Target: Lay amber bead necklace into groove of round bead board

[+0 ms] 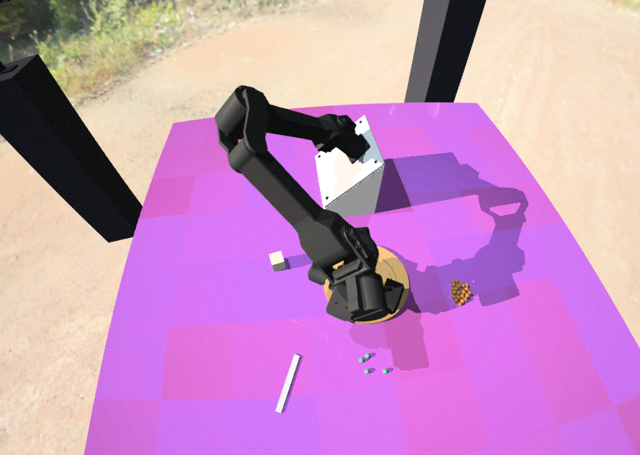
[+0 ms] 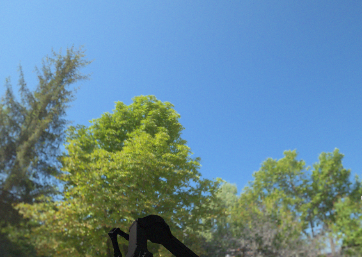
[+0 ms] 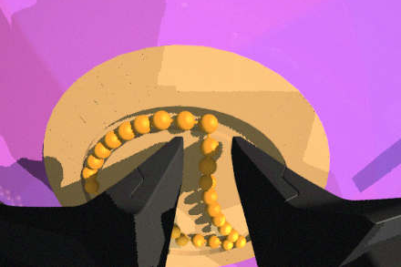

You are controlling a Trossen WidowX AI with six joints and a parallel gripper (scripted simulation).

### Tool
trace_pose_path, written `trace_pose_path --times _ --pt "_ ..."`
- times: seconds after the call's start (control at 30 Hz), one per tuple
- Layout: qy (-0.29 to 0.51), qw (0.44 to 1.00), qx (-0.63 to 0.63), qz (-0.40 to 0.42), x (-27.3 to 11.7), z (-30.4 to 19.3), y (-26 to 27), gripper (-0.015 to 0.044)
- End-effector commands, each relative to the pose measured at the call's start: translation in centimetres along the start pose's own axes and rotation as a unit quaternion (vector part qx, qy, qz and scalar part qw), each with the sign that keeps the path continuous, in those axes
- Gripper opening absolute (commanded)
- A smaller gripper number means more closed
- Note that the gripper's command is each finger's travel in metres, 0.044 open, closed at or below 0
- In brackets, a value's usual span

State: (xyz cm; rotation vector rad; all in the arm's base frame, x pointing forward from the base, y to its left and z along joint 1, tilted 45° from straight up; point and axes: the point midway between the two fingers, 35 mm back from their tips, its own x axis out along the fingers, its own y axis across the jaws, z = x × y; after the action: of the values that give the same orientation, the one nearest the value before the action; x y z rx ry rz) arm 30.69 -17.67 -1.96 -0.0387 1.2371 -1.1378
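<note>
The round bead board (image 1: 400,274) (image 3: 205,66) lies under my gripper. The amber bead necklace (image 3: 185,120) lies on it in the wrist view: one stretch follows the groove at the upper left, then bends inward and runs down across the middle to the lower edge, where it doubles back left. The groove's upper right stretch shows no beads. My gripper (image 3: 207,144) is partly open, its fingertips on either side of the inward-running beads, holding nothing. In the top view the arm hides the fingertips and the necklace; the exterior view shows only part of the arm.
A clump of orange-brown beads (image 1: 460,292) lies right of the board. Several green beads (image 1: 366,355) and a white bar (image 1: 287,382) lie nearer the front. A pale cube (image 1: 277,261) lies left of the board. A white block (image 1: 356,197) stands behind it.
</note>
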Motion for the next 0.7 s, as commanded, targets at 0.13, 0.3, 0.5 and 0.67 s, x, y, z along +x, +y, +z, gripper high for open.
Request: trace_pose_path --times 0.13,0.3,0.5,0.67 --pt "0.001 1.0 -0.001 -0.001 0.13 -0.08 -0.02 0.0041" --pt "0.001 1.0 -0.001 -0.001 0.13 -0.08 -0.02 0.0" --pt "0.001 1.0 -0.001 -0.001 0.13 -0.08 -0.02 0.0" --pt "0.001 1.0 -0.001 -0.001 0.13 -0.08 -0.02 0.0"
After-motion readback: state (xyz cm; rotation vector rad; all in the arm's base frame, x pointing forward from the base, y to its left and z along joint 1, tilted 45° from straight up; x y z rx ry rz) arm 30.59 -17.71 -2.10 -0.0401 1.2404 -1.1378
